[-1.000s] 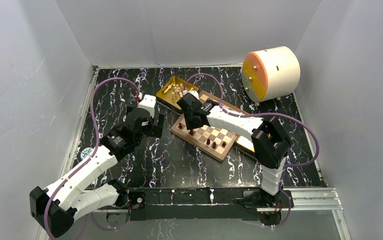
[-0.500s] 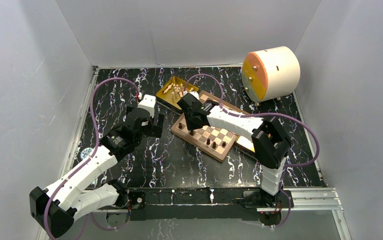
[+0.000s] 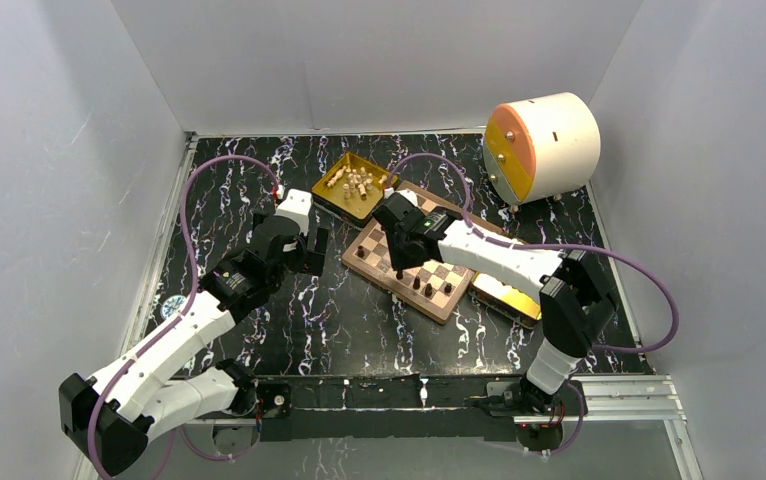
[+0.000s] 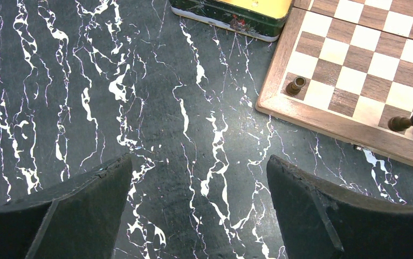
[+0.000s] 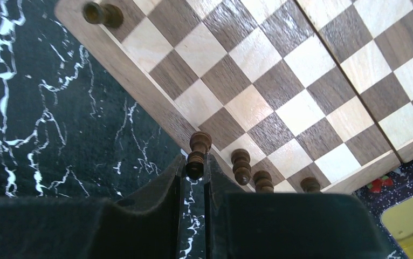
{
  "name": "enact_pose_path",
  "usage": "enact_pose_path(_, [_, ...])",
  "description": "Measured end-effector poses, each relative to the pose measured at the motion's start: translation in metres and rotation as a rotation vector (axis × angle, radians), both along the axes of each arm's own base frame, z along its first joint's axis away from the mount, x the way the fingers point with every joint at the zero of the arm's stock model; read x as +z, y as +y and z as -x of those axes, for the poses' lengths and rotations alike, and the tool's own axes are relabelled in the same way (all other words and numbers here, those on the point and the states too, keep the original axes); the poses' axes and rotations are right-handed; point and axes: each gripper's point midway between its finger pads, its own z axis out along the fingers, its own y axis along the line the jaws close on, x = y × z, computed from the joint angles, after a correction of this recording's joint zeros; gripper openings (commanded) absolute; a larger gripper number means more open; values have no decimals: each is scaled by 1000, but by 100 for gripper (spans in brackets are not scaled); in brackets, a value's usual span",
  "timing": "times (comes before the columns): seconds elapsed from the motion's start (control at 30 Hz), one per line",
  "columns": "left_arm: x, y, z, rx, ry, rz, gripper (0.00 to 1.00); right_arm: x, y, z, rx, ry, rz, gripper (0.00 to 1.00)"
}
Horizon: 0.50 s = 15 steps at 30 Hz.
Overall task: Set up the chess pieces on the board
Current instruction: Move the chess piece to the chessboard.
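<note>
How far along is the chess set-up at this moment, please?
Early on. Done: a few dark pieces stand along one edge row of the board. In hand: the right pincer is shut on another dark piece near that row; the left pincer is open over the table. Left: the cream pieces lie in the gold tray, and most squares are bare.

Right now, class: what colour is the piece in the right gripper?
Dark brown piece, clearest in the right wrist view.
</note>
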Motion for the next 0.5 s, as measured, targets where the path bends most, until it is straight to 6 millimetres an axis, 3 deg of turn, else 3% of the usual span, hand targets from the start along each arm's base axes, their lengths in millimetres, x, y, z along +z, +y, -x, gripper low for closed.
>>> enact_pose_path(0.5, [0,0,0,0,0,-1,92,-15,-9,5,-21,16,31,15])
